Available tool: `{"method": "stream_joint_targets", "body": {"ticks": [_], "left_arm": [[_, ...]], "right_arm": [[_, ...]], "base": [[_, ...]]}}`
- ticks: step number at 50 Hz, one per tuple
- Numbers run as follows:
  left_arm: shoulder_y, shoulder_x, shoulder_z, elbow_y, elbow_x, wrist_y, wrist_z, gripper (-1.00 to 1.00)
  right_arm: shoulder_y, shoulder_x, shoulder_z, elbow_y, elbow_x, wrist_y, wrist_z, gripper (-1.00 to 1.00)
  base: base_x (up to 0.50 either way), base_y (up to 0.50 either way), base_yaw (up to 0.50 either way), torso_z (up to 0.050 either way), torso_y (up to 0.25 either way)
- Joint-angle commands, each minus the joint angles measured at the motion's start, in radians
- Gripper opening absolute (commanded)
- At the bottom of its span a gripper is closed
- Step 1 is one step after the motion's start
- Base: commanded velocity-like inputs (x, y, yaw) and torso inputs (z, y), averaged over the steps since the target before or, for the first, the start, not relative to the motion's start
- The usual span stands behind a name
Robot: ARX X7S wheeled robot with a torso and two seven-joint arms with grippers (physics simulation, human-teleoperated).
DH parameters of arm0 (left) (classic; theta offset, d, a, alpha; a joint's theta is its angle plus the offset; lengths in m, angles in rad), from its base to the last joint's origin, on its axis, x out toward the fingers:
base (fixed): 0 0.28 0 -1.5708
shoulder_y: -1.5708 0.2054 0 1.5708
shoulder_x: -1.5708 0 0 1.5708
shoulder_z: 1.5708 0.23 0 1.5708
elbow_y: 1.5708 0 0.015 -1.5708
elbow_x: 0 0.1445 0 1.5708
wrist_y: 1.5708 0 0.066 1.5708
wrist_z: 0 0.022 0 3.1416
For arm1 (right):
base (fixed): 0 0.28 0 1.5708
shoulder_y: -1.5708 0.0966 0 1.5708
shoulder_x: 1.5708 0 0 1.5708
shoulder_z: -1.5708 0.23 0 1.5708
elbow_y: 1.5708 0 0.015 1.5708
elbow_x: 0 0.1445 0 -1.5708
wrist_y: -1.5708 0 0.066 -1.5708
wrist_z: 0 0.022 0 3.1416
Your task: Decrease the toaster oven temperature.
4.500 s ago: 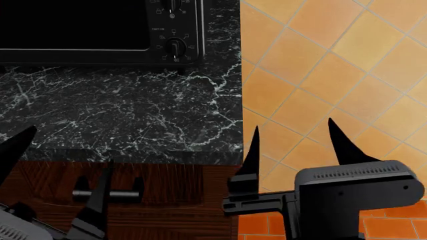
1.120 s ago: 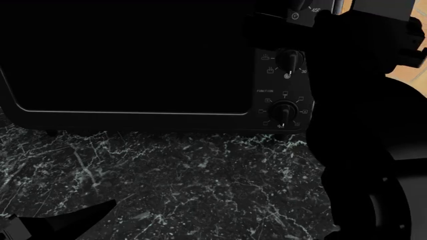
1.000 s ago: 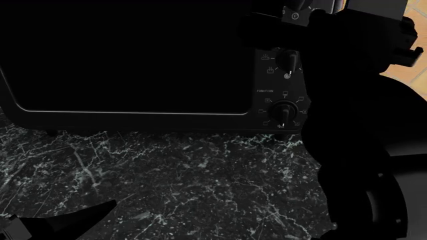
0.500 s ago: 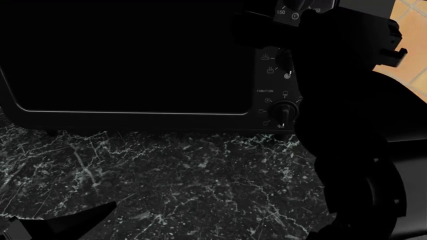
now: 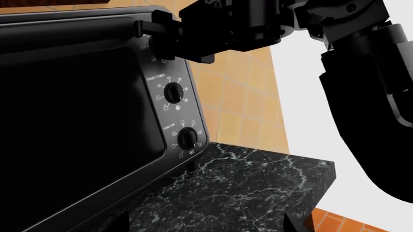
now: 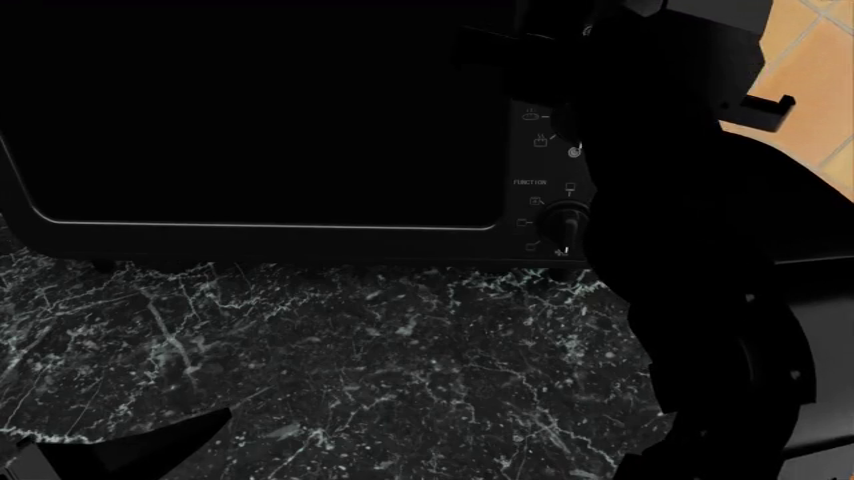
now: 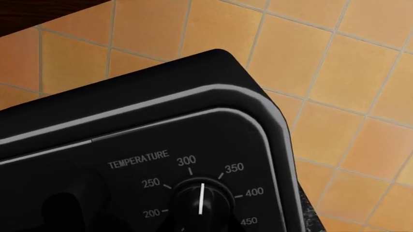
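**Head view: right arm covers the oven's knob column**

Head view shows the toaster oven (image 6: pixel 254 120) at the back of the marble tabletop (image 6: pixel 334 360). Its temperature knob (image 7: pixel 201 203) points between 300 and 350. The right claw (image 5: pixel 154 36) is up at the oven's top corner; I cannot tell its grip. The left claw (image 6: pixel 120 455) is barely in view, its state unclear.

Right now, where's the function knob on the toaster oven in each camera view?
Left wrist view: function knob, lowest on the panel, near the marble counter.
Head view: centre-right, under the FUNCTION label, beside the dark right arm.
Right wrist view: not in it; only the temperature knob shows.
Shared landmark: the toaster oven, its black front.
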Motion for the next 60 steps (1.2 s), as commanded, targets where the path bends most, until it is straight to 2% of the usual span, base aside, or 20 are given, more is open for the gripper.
{"method": "stream_joint_targets", "body": {"ticks": [1,15,30,38,57,60], "left_arm": [[0.003,-0.003,0.007,0.001,0.009,0.004,-0.002,1.00],[-0.010,-0.003,0.006,-0.001,-0.001,0.000,-0.005,1.00],[-0.008,-0.005,0.014,0.002,0.006,0.003,-0.010,1.00],[-0.005,-0.010,0.015,-0.003,0.006,0.011,-0.010,1.00],[0.003,-0.017,0.026,0.000,0.014,0.019,-0.015,1.00],[0.004,-0.018,0.027,0.000,0.015,0.021,-0.015,1.00]], "right_arm": [[0.000,0.014,-0.014,0.025,0.005,-0.015,0.016,-1.00],[-0.008,0.061,-0.110,0.010,-0.009,-0.022,0.008,-1.00],[0.005,0.190,-0.360,-0.015,-0.072,-0.023,-0.058,-1.00],[0.050,0.263,-0.539,-0.001,-0.119,-0.014,-0.109,-1.00],[0.165,0.346,-0.769,0.044,-0.170,-0.003,-0.205,-1.00],[0.189,0.361,-0.840,0.048,-0.184,-0.001,-0.233,-1.00]], "base": [[0.01,0.00,0.00,0.000,0.000],[0.00,0.00,0.00,0.000,0.000],[0.00,0.00,0.00,0.000,0.000],[0.00,0.00,0.00,0.000,0.000],[0.01,0.00,0.00,0.000,0.000],[0.01,0.00,0.01,0.000,0.000]]}}
